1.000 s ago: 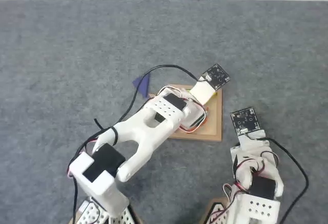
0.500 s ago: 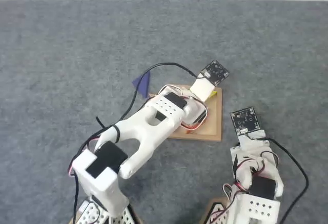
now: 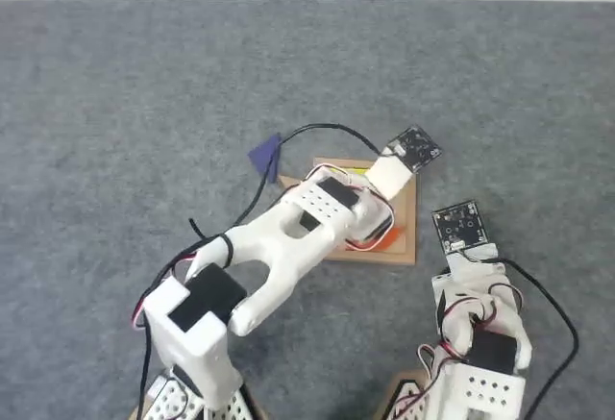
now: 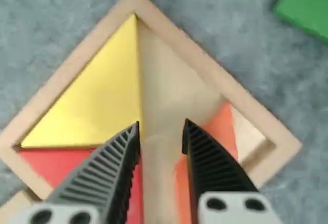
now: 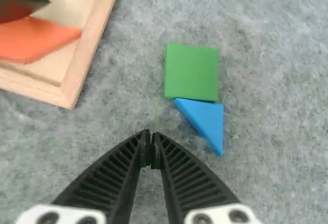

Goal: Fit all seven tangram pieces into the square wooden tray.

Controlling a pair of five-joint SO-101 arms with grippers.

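Observation:
The square wooden tray (image 4: 134,1) holds a yellow triangle (image 4: 97,101), a red piece (image 4: 56,162) and an orange piece (image 4: 223,131), with bare wood between them. My left gripper (image 4: 161,134) hovers over that bare strip, open with nothing in it. The left arm (image 3: 307,223) covers much of the tray (image 3: 380,255) from above. My right gripper (image 5: 150,144) is shut and empty above the carpet, just short of a green square (image 5: 191,72) and a blue triangle (image 5: 205,121) that touch each other. A purple piece (image 3: 266,154) lies on the carpet beyond the tray's far left corner.
Grey carpet covers the table, with wide free room at the back and left. The right arm (image 3: 476,343) stands at the front right, close to the tray's right edge (image 5: 87,55). A black cable (image 3: 288,136) arcs over the purple piece.
The left arm's wrist has swung a little to the right and nearer over the tray, and the orange piece now shows beside it. The right arm has not moved.

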